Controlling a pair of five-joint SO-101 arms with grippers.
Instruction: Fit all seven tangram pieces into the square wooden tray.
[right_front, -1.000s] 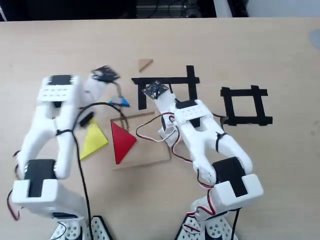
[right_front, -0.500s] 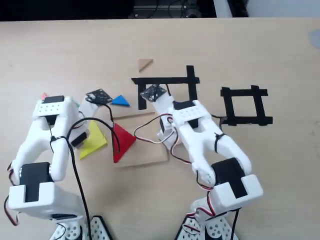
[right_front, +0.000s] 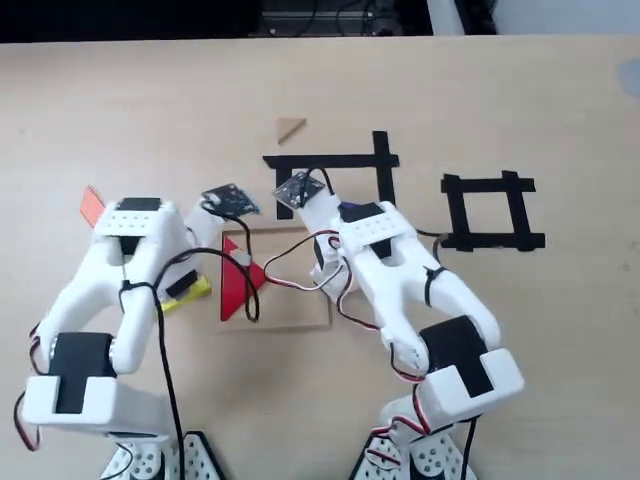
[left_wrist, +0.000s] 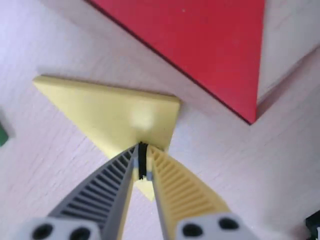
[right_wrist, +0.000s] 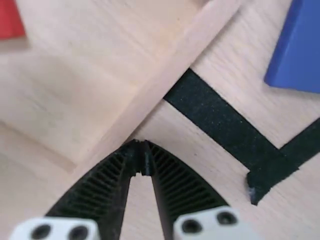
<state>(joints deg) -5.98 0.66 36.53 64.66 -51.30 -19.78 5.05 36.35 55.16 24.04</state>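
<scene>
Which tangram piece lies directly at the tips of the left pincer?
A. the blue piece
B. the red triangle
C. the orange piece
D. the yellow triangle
D: in the left wrist view the closed tips of the left pincer meet over a corner of the yellow triangle, while the red triangle lies farther off.

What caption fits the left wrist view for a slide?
Left gripper, shut, tips at the yellow triangle; red triangle just beyond.
</scene>
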